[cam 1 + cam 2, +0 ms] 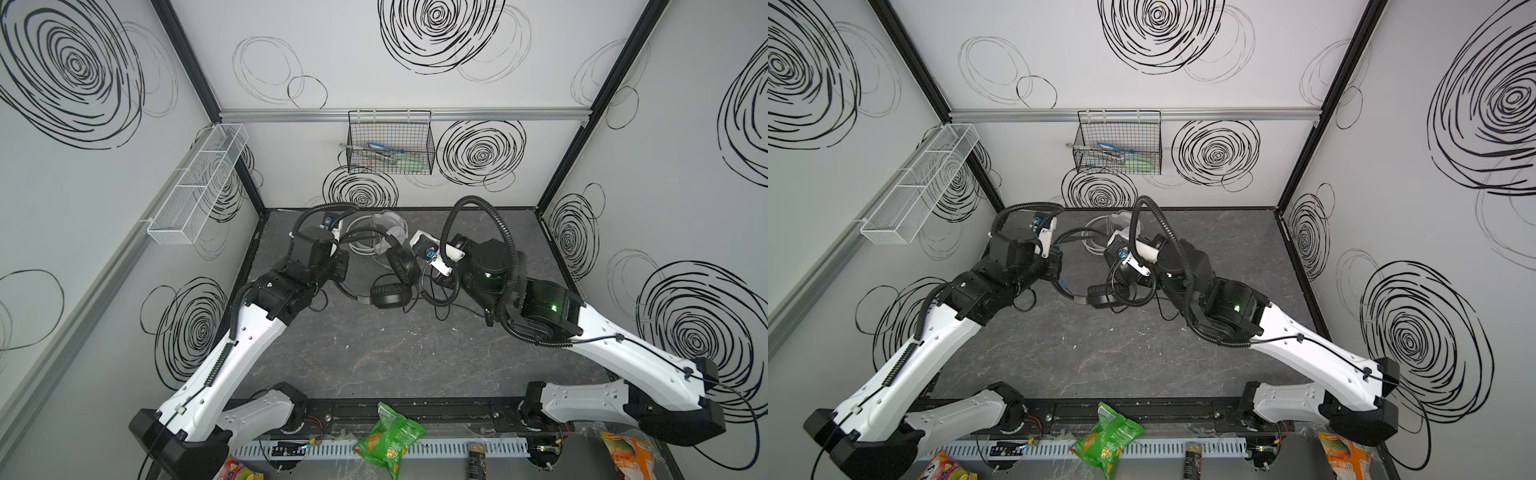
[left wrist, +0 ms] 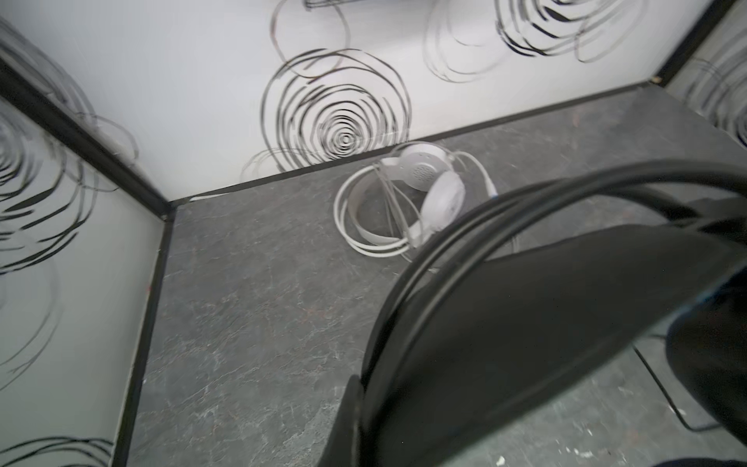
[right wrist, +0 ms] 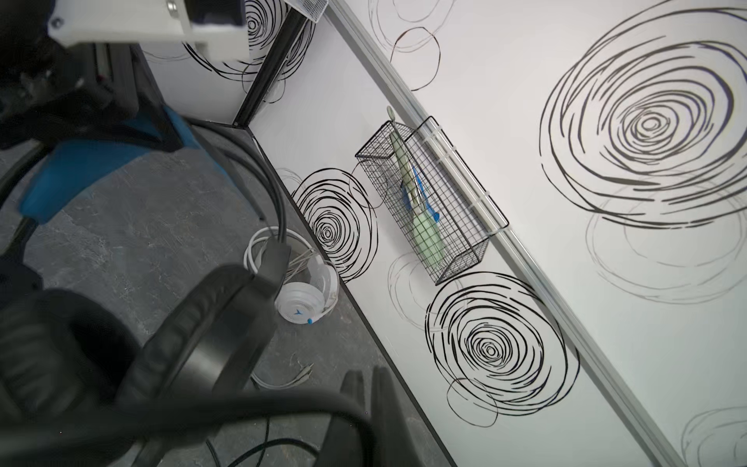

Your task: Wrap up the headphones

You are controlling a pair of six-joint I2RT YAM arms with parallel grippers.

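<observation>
My left gripper (image 1: 340, 272) is clamped on the padded headband (image 3: 101, 174) of the black headset (image 1: 388, 295), mid-tabletop (image 1: 374, 353); right gripper (image 1: 436, 280) closed, seemingly pinching the limp black cable (image 1: 436, 303); likely light, springy band, best hold there; white headset (image 2: 442, 198) by back edge

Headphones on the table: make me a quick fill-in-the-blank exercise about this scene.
The white wired over-ear headset lies nearest the ___ wall.
The padded over-ear headset with blue accents is mainly ___.
The middle crumpled plastic snack bag along the front edge is ___.
Missing words: back, black, green.
</observation>
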